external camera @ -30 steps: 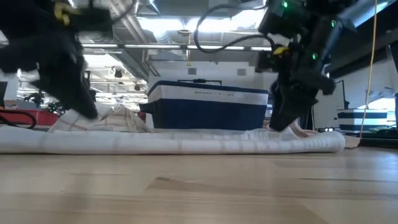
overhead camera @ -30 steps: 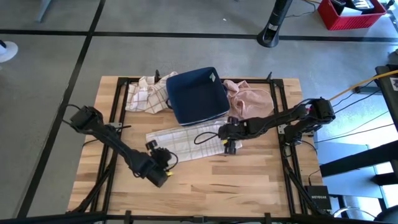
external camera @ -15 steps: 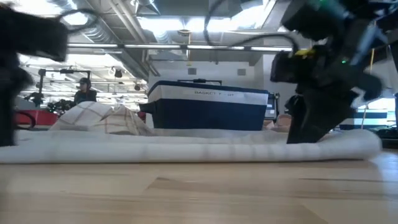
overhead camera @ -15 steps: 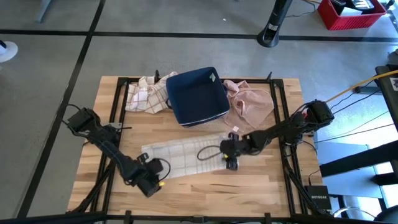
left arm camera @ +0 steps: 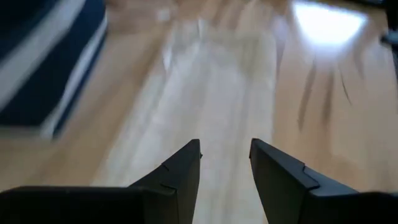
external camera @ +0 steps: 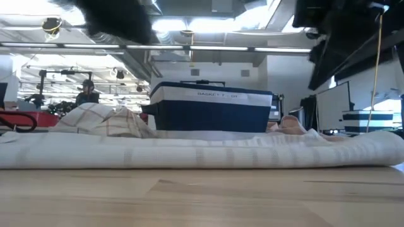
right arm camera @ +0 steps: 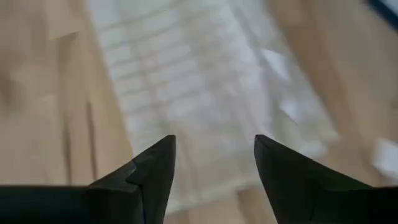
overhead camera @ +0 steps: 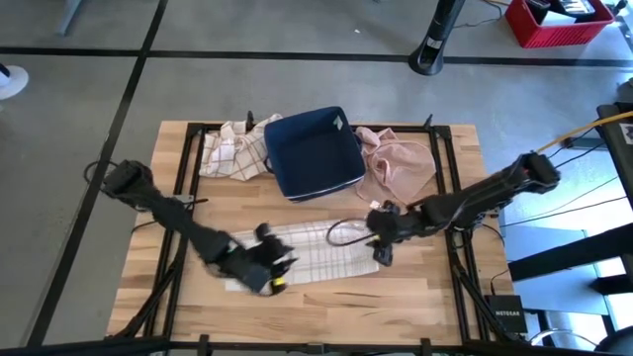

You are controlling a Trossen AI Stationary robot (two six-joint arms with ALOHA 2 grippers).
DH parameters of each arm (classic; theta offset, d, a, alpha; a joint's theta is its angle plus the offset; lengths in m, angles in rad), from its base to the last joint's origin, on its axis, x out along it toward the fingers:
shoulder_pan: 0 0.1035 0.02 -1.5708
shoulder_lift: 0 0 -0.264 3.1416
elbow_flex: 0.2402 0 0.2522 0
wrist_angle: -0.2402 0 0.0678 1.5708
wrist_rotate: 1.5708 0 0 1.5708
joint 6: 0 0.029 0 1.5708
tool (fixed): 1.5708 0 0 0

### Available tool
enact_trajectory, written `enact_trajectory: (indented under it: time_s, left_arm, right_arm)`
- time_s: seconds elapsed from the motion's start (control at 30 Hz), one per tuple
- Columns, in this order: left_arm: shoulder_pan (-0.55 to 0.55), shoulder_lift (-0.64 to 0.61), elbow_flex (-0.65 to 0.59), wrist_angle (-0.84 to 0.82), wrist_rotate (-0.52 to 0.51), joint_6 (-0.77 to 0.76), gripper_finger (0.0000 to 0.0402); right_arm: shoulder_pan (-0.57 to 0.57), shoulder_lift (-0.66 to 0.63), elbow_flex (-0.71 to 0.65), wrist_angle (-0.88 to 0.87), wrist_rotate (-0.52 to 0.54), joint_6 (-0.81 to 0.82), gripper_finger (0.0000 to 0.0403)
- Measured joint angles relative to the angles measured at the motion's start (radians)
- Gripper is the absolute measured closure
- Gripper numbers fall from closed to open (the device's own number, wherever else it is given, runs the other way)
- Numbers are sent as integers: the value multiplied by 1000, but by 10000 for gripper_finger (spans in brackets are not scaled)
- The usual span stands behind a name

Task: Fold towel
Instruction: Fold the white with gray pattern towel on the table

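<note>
While both arms hang over it, the towel point(overhead camera: 312, 252) lies flat as a long strip near the table's front-centre, long axis running 9-to-3 o'clock, w/ a slight tilt up toward 3. Left gripper point(overhead camera: 265, 273) sits over the strip's 9 o'clock end, just at its near edge; fingers point(left arm camera: 180, 171) spread, nothing between them, cloth stretching away straight ahead. Right gripper point(overhead camera: 380, 235) is over the 3 o'clock end, fingers point(right arm camera: 149, 165) also spread and empty, checked fabric below the gap. So each arm is nearest its own short edge — neither is better placed for the other's.

Judgement: next fold prob. brings one short end over to the other along that long axis, or near edge to 12.

Room: bare wood point(overhead camera: 396, 297) at 6 o'clock of the strip, free. At 12 o'clock it's tighter: blue basket point(overhead camera: 315, 150) just beyond, pink cloth point(overhead camera: 401, 163) toward 1, another checked cloth point(overhead camera: 232, 150) toward 11. The low view shows the towel point(external camera: 189, 151) lying low, lightly rumpled.
</note>
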Motion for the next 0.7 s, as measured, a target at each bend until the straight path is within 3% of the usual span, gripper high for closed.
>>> enact_trajectory:
  time_s: [0.1, 0.23, 0.53, 0.7]
  left_arm:
    - [100, 65, -8, 190, 106, 178, 269]
    - [188, 187, -9, 339, 219, 287, 269]
    - [242, 376, -10, 469, 227, 343, 269]
    - [261, 388, -10, 473, 225, 367, 269]
  right_arm:
    - [-1, -96, -93, 21, 29, 131, 182]
    - [-2, -159, -243, 90, 9, 330, 182]
    - [5, -163, -527, 528, -43, 604, 182]
    - [6, -141, -582, 593, -39, 706, 182]
